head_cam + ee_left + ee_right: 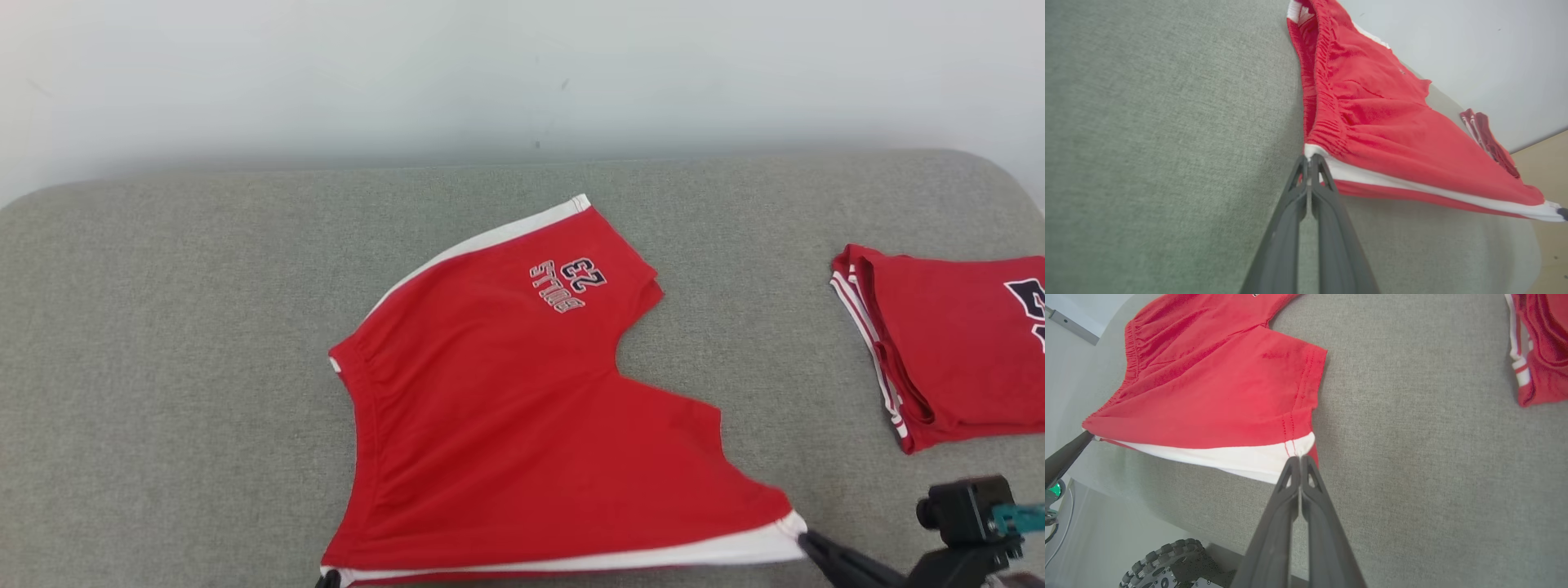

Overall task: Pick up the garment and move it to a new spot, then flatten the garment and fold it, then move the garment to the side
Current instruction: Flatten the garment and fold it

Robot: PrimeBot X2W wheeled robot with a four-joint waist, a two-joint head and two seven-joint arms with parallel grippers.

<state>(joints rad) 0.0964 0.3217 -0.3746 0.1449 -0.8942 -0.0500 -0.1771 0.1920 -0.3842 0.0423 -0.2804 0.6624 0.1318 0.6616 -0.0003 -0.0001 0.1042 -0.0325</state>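
Flatten step, I reckon. My left gripper (1309,160) is clamped on the shorts (522,408) at the waistband corner, right gripper (1299,459) likewise at the hem corner. Next: pull evenly with both, lay flat, then fold.

The red shorts (522,425) are looking like soft matt cloth, and the counter (163,327) under them is wearing a rough, grey woven cloth cover.

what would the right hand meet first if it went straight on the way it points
The right hand is shut on the white-trimmed corner of the red shorts, so it would push into that same cloth first, probably bunching it over the grey cushion.
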